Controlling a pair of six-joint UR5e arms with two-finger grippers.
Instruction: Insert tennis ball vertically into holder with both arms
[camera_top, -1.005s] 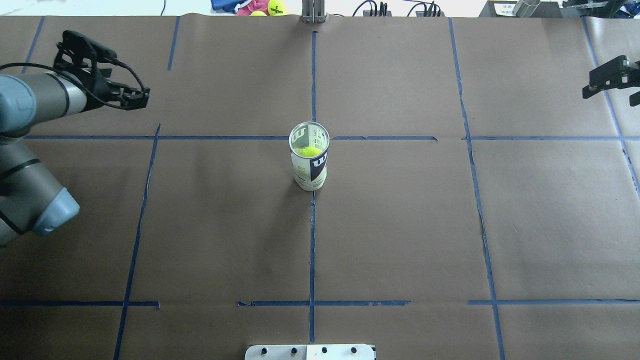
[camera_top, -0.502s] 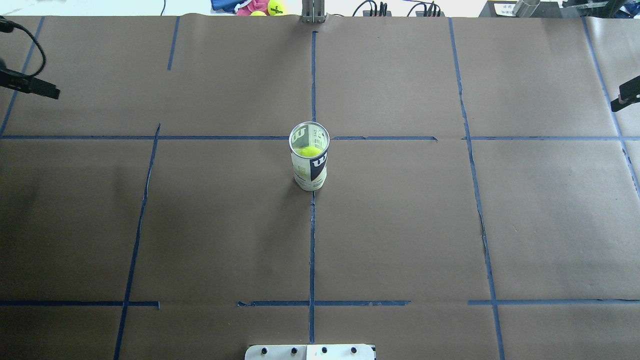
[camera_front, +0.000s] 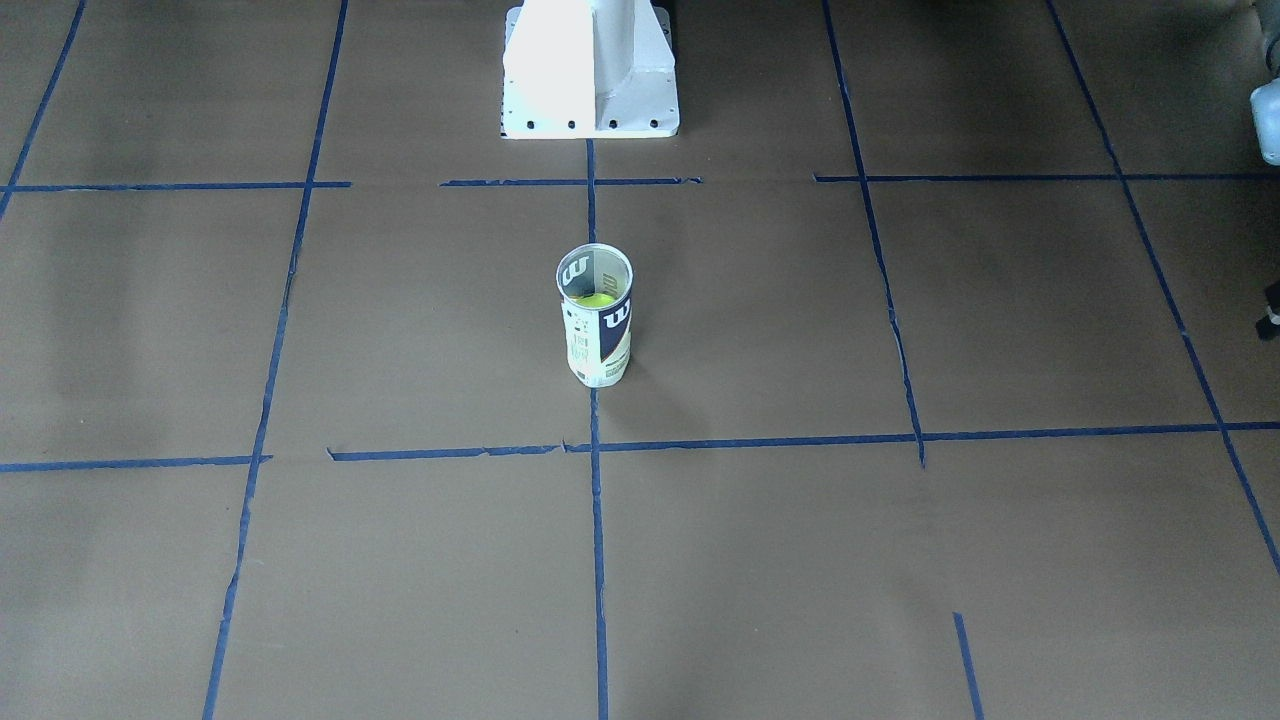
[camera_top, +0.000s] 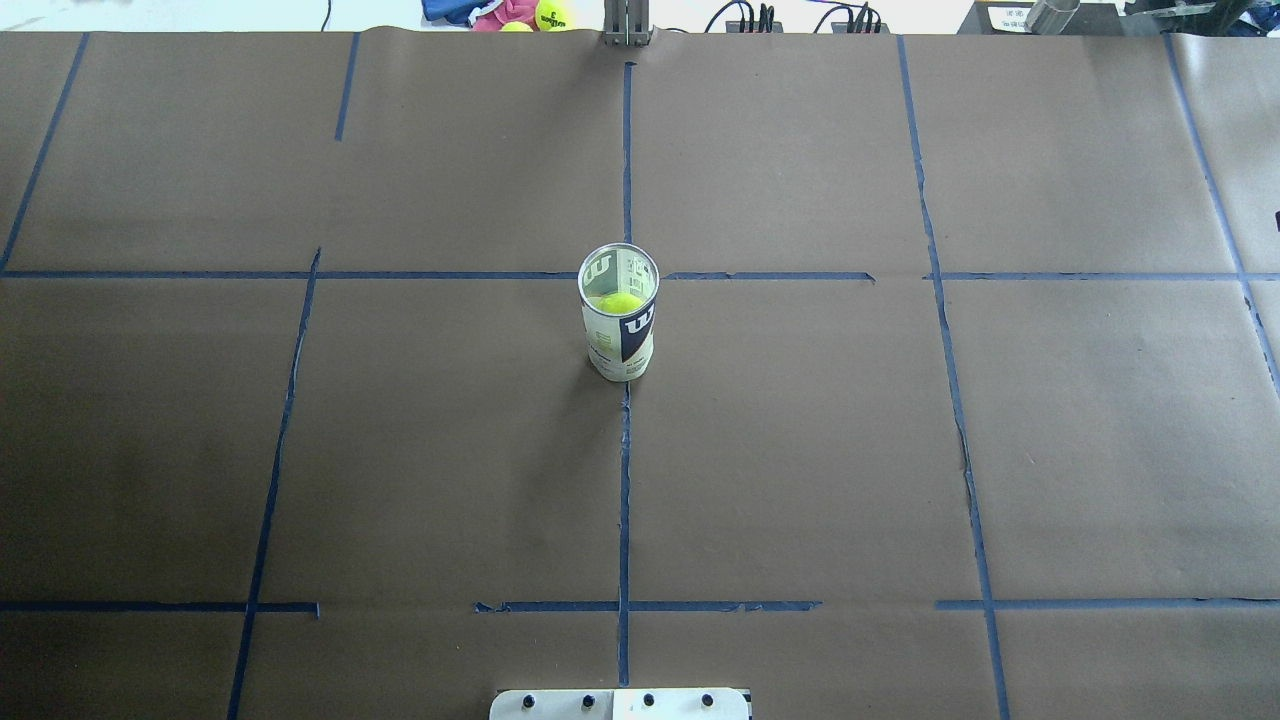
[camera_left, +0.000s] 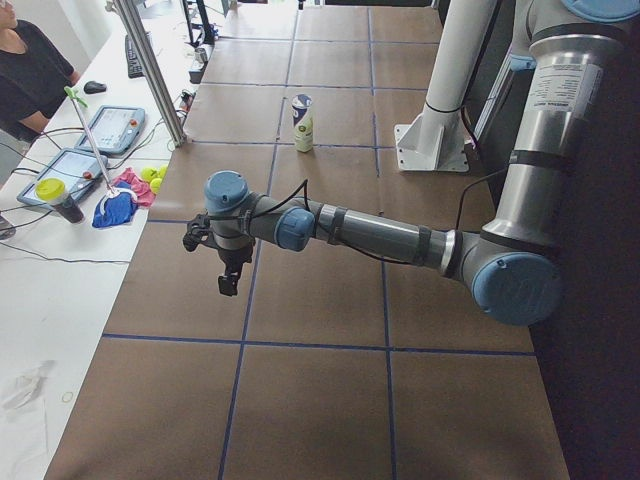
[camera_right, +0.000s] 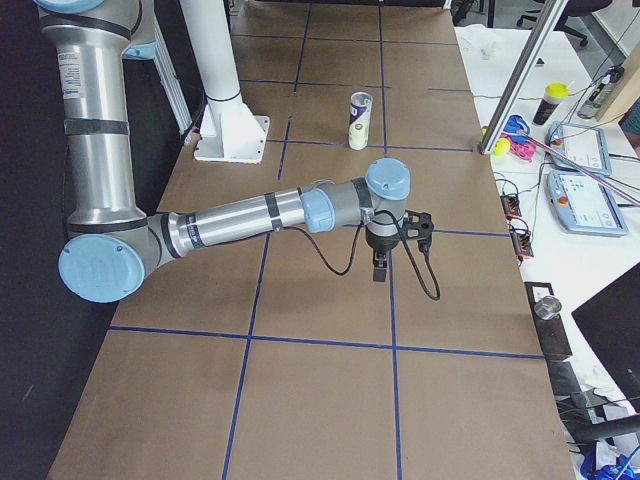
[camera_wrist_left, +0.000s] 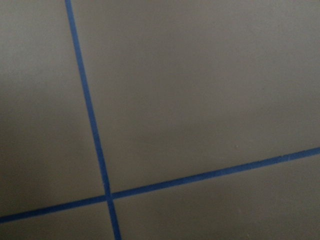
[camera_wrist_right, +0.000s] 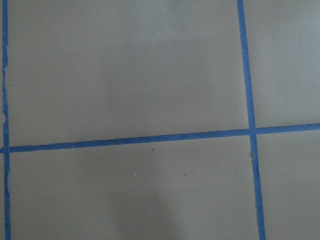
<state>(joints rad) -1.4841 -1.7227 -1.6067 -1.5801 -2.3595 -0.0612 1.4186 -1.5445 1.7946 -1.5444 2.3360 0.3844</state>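
Note:
The holder (camera_top: 620, 335), a clear Wilson can, stands upright at the table's centre; it also shows in the front view (camera_front: 597, 340) and both side views (camera_left: 302, 122) (camera_right: 359, 120). The tennis ball (camera_top: 617, 301) sits inside it, seen through the open top (camera_front: 597, 298). My left gripper (camera_left: 229, 275) hangs over the table's left end, far from the can. My right gripper (camera_right: 381, 268) hangs over the right end. Both show only in side views, and both are open. The wrist views show only brown paper and blue tape.
The white pedestal base (camera_front: 590, 70) stands at the robot's edge behind the can. Spare tennis balls and cloth (camera_top: 530, 14) lie beyond the far edge. An operator (camera_left: 30, 70) and tablets (camera_left: 110, 125) are at a side desk.
Both arms have drawn outward and left the overhead view, the left to the left edge, the right to the right edge. The can and ball have not moved.

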